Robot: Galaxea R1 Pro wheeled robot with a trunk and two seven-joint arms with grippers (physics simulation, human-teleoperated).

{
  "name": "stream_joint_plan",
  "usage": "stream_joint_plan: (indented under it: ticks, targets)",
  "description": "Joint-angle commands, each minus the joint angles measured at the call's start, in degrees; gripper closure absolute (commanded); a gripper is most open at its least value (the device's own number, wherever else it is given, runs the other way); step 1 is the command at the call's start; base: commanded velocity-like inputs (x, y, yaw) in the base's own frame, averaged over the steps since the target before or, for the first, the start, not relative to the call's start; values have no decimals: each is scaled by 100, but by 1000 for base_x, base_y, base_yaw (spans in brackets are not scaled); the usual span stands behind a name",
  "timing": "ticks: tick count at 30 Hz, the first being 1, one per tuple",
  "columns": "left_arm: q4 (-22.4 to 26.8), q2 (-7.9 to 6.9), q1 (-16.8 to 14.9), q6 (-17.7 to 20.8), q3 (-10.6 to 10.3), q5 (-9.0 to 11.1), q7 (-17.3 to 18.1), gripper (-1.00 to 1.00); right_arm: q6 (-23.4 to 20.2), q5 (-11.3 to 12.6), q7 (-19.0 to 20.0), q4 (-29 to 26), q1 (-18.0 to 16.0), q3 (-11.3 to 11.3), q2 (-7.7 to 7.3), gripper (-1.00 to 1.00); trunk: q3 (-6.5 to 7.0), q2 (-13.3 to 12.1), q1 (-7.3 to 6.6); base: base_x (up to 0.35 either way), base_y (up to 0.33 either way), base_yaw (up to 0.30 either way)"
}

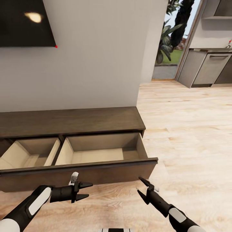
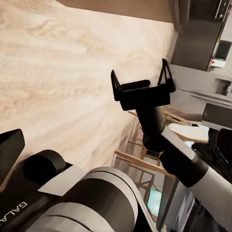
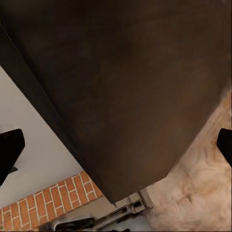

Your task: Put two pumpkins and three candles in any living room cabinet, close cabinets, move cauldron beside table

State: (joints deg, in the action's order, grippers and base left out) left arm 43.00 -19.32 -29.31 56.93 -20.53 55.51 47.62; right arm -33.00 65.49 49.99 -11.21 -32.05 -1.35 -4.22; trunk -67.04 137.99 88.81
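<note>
The long dark brown cabinet (image 1: pixel 71 120) stands against the grey wall with two drawers pulled out. The right drawer (image 1: pixel 96 154) and the left drawer (image 1: pixel 29 153) show bare pale wood inside. My left gripper (image 1: pixel 89 189) hovers open just below the drawer front (image 1: pixel 96 172), its fingers pointing right. My right gripper (image 1: pixel 139 184) is open beside the front's right corner, and it appears empty in the left wrist view (image 2: pixel 140 67). In the right wrist view the dark drawer front (image 3: pixel 125 87) is very close between the spread fingertips (image 3: pixel 9 150). The pumpkins, candles and cauldron are out of view.
A black TV (image 1: pixel 25 22) hangs above the cabinet. Light wood floor (image 1: pixel 187 129) stretches right toward a doorway with plants (image 1: pixel 167 42) and grey kitchen units (image 1: pixel 209 67). Red brick (image 3: pixel 48 200) lies beyond the cabinet's end.
</note>
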Motion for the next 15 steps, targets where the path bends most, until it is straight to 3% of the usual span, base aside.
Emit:
stream_joint_plan:
  ticks: [1, 3, 5, 8, 15]
  targets:
    - [-3, -4, -5, 19, -22, 13, 13, -100, -43, -158, 13, 34, -3, -28, -69, -100, 14, -40, -24, 0, 0, 0]
    - [-4, -2, -5, 19, -31, 8, 8, -100, -34, -494, 45, 131, -3, -43, -199, -100, 50, -120, -67, 0, 0, 0]
    - [-15, -2, -5, 19, -34, 6, 2, -100, -24, -640, 67, 270, -3, -46, -253, -100, 86, -200, -111, 0, 0, 0]
    - [-35, -1, -5, 19, -75, 4, -11, -100, -10, -760, 91, 483, -3, -43, -299, -100, 140, -320, -177, 0, 0, 0]
    - [-45, 24, -5, 19, -125, -17, -33, -100, 1, -799, 47, 606, -3, -41, -363, -100, 265, -601, -331, 0, 0, 0]
